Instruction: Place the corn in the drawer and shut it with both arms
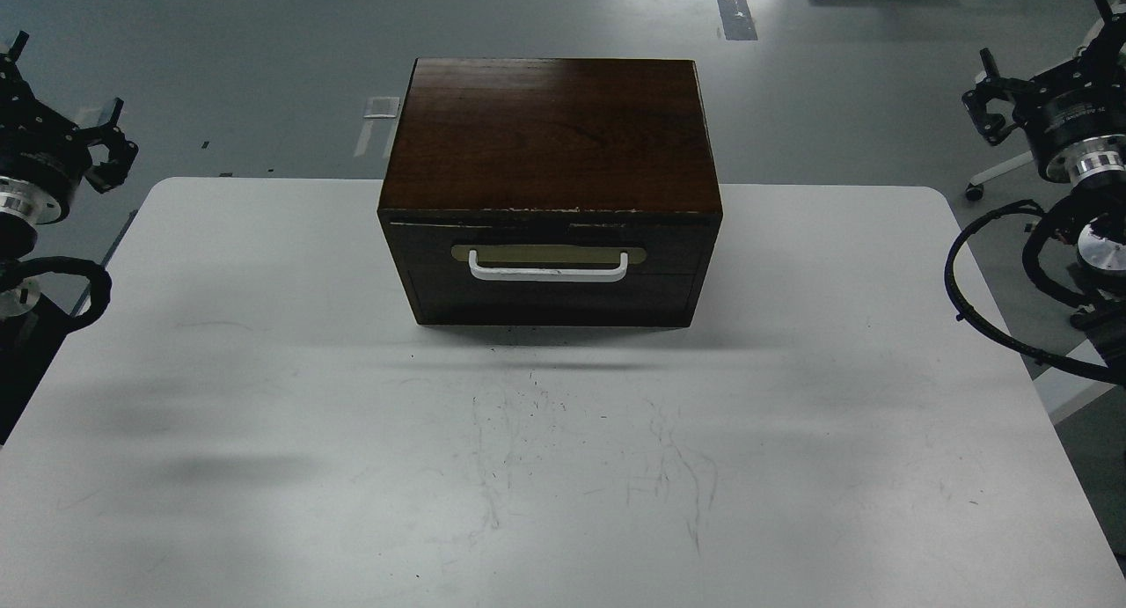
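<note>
- The left pincer (104, 142) hangs off the counter's left edge, raised and holding nothing; it is small and dark, and its fingers are parted wide.
- The right pincer (992, 106) sits likewise beyond the right edge, empty, with its fingers parted wide.
- Between them, well apart from both, the wooden box (550, 150) stands at the far middle of the white counter (264, 397).
- The drawer (550, 274) appears pushed fully in, and its white handle (548, 272) faces me.
- No corn shows anywhere on the counter; it may lie inside the drawer, but that is hidden.
- My judgement: either the task is at its end, or it has not begun. If the corn is not yet stowed, the next move calls for one pincer to hook the handle and draw it out.
</note>
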Action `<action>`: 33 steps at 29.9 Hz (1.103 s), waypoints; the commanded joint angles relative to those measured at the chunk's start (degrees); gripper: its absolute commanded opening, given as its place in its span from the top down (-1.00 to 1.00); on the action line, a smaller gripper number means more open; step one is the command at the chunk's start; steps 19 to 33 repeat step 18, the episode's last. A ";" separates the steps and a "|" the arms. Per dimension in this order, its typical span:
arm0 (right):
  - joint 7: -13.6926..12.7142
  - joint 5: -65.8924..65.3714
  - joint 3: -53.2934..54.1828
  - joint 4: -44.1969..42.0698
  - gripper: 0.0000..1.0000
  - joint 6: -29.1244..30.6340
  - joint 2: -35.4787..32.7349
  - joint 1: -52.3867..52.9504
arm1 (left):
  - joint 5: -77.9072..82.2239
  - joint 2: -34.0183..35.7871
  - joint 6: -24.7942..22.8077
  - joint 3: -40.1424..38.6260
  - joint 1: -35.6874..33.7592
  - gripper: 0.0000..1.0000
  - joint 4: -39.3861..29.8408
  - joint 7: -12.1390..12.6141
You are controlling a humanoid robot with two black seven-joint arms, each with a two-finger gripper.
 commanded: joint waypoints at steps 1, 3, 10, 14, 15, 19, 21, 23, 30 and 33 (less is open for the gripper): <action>-3.70 0.34 1.70 -1.15 -1.00 0.00 1.28 0.13 | -0.01 -0.17 0.00 0.05 0.18 -0.93 -0.01 0.63; -3.35 0.43 2.23 -1.41 -1.00 0.00 2.07 -0.22 | 0.08 -0.25 0.00 0.13 0.27 -0.93 -0.01 0.71; -1.85 0.43 2.23 -1.15 -1.00 0.00 2.16 -0.57 | 0.08 -1.48 0.00 -0.22 0.00 -0.95 -0.53 0.63; -1.85 0.43 2.05 -0.80 -1.00 0.00 2.25 -0.84 | 0.08 -2.36 0.00 -0.22 -0.26 -0.95 -0.54 0.63; -1.85 0.43 1.97 -0.80 -1.00 0.00 2.25 -0.93 | 0.08 -2.45 0.00 -0.22 -0.26 -0.95 -0.62 0.63; -1.85 0.34 1.17 -0.71 -1.00 0.00 2.16 -1.63 | 0.08 -2.63 0.00 -0.30 -0.26 -0.95 -0.71 0.63; -1.85 0.34 1.17 -0.71 -1.00 0.00 2.16 -1.63 | 0.08 -2.63 0.00 -0.30 -0.26 -0.95 -0.71 0.63; -1.85 0.34 1.17 -0.71 -1.00 0.00 2.16 -1.63 | 0.08 -2.63 0.00 -0.30 -0.26 -0.95 -0.71 0.63; -1.85 0.34 1.17 -0.71 -1.00 0.00 2.16 -1.63 | 0.08 -2.63 0.00 -0.30 -0.26 -0.95 -0.71 0.63; -1.85 0.34 1.17 -0.71 -1.00 0.00 2.16 -1.63 | 0.08 -2.63 0.00 -0.30 -0.26 -0.95 -0.71 0.63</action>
